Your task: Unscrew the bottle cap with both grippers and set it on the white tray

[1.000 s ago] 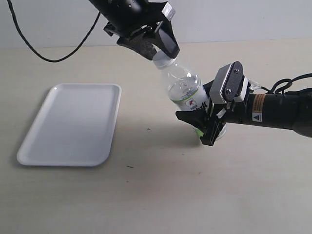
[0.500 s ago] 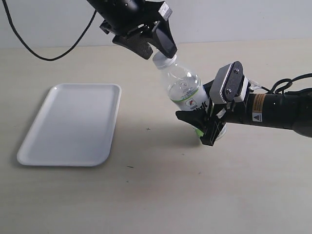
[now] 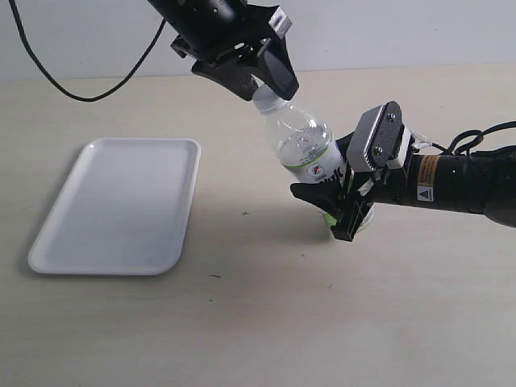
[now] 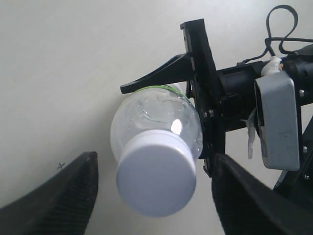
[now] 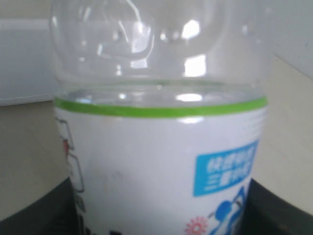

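Bottle cap (image 4: 156, 181): one, white, sitting on the neck of the bottle (image 3: 305, 145). No writing on its top that I can see.

Bottle: one, clear plastic, tilted with its neck pointing up and toward the tray side, base low near the table. The label is white under a green band. My right wrist camera shows a blue box with white Chinese characters, too blurred to read, plus a small red mark and some blue artwork below it.

Left gripper (image 3: 258, 79): claw apart. On my left wrist camera the two textured black fingers (image 4: 54, 196) stand either side of the cap, with a gap showing on both sides.

Right gripper (image 3: 334, 208): clamped on the bottle's labelled lower body. Its dark fingers (image 5: 274, 205) sit tight against both sides of the label.

The right arm carries a grey block (image 3: 377, 139), an orange label and a warning triangle sticker (image 3: 425, 193). The print is too small for me to read.

White tray (image 3: 121, 201): one, flat on the table, well apart from the bottle on the left arm's side.

Surface: pale beige tabletop (image 3: 242, 322), matte, with a tiny dark mark (image 3: 244, 214) between tray and bottle. Plain white wall (image 3: 387, 32) behind. One black cable (image 3: 81, 100) loops down in front of the wall, and another bundle (image 3: 476, 133) trails behind the right arm.
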Available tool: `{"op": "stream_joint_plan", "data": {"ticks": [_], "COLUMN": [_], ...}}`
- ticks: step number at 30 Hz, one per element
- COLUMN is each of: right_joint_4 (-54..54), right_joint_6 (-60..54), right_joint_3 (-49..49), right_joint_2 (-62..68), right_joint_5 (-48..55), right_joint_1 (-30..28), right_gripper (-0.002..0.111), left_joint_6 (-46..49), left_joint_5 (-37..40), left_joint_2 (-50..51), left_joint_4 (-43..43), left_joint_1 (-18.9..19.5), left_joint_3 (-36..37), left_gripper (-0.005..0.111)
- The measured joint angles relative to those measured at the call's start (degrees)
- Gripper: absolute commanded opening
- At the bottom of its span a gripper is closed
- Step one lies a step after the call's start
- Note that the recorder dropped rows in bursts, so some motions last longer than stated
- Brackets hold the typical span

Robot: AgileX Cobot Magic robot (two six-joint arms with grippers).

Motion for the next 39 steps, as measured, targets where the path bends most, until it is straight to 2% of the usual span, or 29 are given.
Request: {"op": "stream_joint_plan", "data": {"ticks": [10, 16, 22, 30, 39], "right_joint_4": [0.0, 0.0, -0.1, -0.1, -0.1], "right_joint_6": [0.0, 0.0, 0.0, 0.0, 0.0], "right_joint_3": [0.0, 0.0, 0.0, 0.0, 0.0], "right_joint_2": [0.0, 0.0, 0.0, 0.0, 0.0], "right_joint_5": [0.0, -0.1, 0.0, 0.0, -0.1], "right_joint_1": [0.0, 0.0, 0.0, 0.0, 0.0], "right_gripper": [0.0, 0.0, 0.0, 0.0, 0.0], "left_joint_6": [0.0, 0.0, -0.1, 0.0, 5.3], "left_joint_5": [0.0, 0.0, 0.0, 0.0, 0.0], "left_joint_2": [0.4, 0.6, 0.6, 0.6, 0.6], "left_joint_4": [0.0, 0.0, -0.2, -0.4, -0.4], "left_joint_1": [0.0, 0.0, -0.1, -0.1, -0.1], "left_joint_3": [0.0, 0.0, 0.0, 0.0, 0.0], "left_gripper": [0.063, 0.046, 0.043, 0.005, 0.003]}}
